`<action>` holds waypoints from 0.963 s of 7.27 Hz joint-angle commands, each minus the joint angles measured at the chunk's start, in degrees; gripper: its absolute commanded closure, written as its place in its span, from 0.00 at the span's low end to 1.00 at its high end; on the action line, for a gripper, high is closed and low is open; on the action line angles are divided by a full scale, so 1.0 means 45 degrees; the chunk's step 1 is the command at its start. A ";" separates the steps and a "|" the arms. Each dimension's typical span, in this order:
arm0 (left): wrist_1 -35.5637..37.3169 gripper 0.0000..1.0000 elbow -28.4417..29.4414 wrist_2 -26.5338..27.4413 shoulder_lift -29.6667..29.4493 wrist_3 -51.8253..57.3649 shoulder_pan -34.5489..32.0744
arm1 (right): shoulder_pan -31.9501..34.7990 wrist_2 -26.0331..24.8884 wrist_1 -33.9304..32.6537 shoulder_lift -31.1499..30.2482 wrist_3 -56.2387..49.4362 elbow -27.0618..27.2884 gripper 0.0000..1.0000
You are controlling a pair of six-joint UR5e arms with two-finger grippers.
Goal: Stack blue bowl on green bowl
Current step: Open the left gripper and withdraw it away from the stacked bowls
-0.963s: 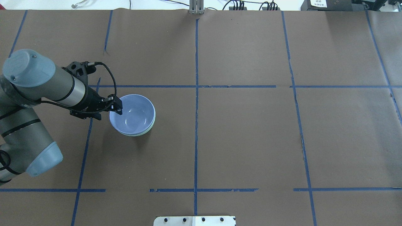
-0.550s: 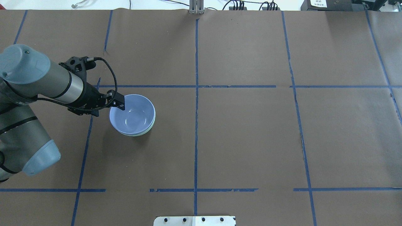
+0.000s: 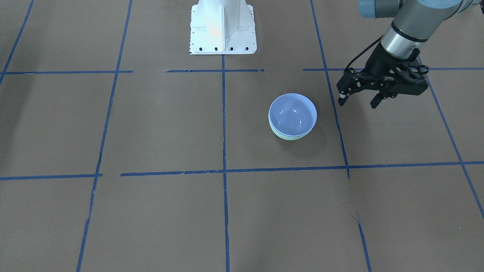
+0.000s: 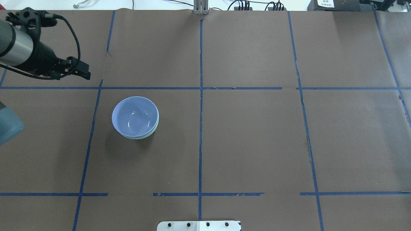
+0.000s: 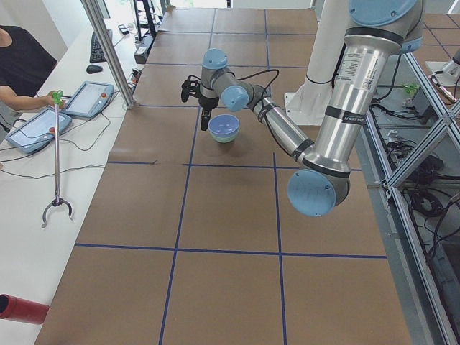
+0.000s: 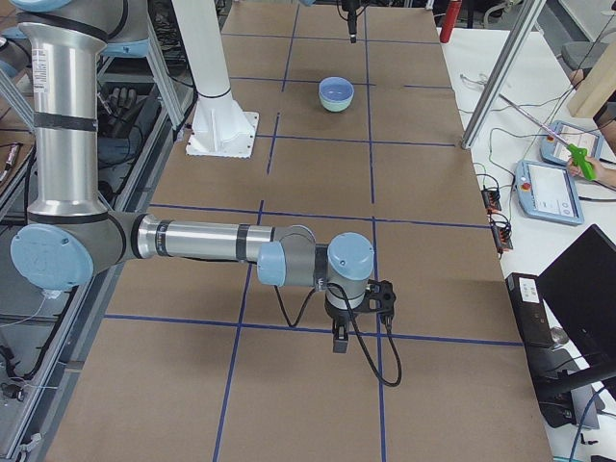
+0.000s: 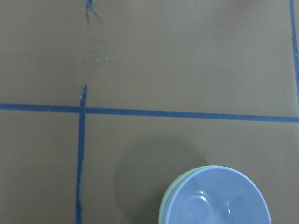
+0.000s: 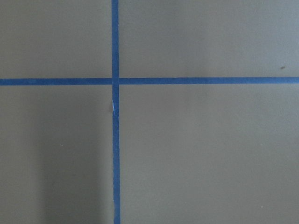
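Nesting, one blue bowl (image 3: 292, 114), one green bowl (image 3: 289, 138)

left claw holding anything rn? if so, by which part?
Nothing. The left claw is open and empty, off to the side of the blue bowl, which sits nested in the green bowl.

Blue tape lines (image 4: 200, 128) grid the brown table (image 4: 257, 144); two pendants (image 5: 88, 98), perhaps tablets, lie on the side bench (image 5: 29, 215).
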 commanded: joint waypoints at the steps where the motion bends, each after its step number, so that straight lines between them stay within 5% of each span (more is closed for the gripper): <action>1: 0.1688 0.00 0.0053 -0.0963 0.0502 0.4980 -0.2071 | 0.0000 -0.0017 -0.0017 0.0000 0.0000 0.0000 0.00; 5: 0.1715 0.00 0.3307 -0.2376 0.2358 1.1788 -0.6854 | 0.0000 -0.0017 -0.0017 0.0000 0.0000 0.0000 0.00; 7: 0.1695 0.00 0.3804 -0.2357 0.2983 1.1881 -0.7157 | 0.0000 0.0003 0.0003 0.0000 0.0000 0.0000 0.00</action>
